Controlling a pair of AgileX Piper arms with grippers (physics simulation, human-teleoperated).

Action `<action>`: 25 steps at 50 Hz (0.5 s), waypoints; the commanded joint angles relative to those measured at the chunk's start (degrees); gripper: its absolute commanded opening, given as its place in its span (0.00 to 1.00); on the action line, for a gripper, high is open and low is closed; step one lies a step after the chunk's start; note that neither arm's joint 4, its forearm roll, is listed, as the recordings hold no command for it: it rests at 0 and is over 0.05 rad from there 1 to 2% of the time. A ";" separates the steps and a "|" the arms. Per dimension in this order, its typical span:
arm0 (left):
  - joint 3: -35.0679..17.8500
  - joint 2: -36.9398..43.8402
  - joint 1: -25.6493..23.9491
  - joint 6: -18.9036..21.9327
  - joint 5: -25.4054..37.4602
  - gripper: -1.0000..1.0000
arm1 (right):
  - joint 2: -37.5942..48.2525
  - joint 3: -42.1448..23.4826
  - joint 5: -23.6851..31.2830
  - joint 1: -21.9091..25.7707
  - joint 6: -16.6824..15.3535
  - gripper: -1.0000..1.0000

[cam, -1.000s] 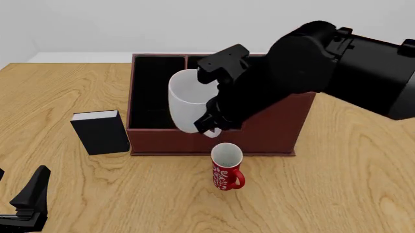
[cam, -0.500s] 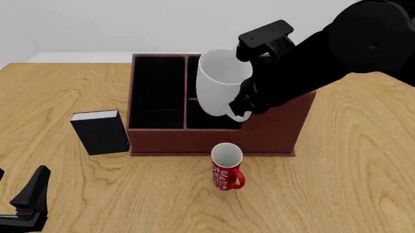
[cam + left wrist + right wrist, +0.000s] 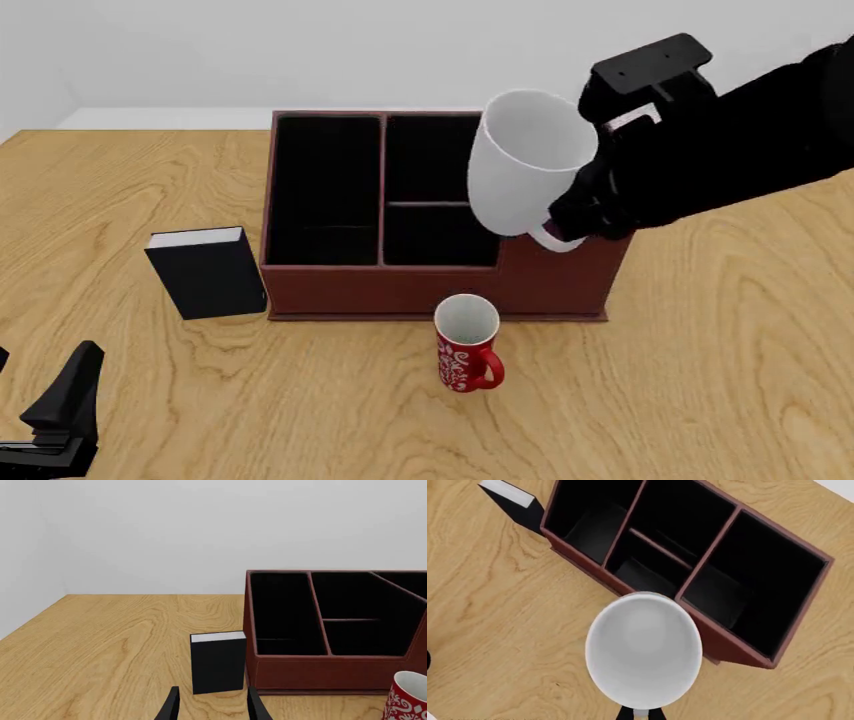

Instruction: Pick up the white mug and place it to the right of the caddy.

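white mug (image 3: 523, 165) pinched by right gripper (image 3: 567, 225) above caddy (image 3: 441, 285); left gripper (image 3: 212, 707) jaws spread

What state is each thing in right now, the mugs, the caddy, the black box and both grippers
white mug: held in the air above the caddy, tilted.
right gripper: shut on the white mug.
caddy: on the table, open-topped, compartments empty.
red mug: upright on the table, in front of the caddy.
black box: standing upright, left of the caddy.
left gripper: open, holding nothing.
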 commanded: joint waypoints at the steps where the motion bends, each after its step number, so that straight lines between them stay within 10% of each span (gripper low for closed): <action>1: 0.00 0.00 0.00 0.00 0.00 1.00 | -3.73 3.44 -0.20 -1.80 0.69 0.00; 25: 0.00 0.00 0.00 0.00 0.00 1.00 | -10.15 11.85 -0.37 -6.97 1.36 0.00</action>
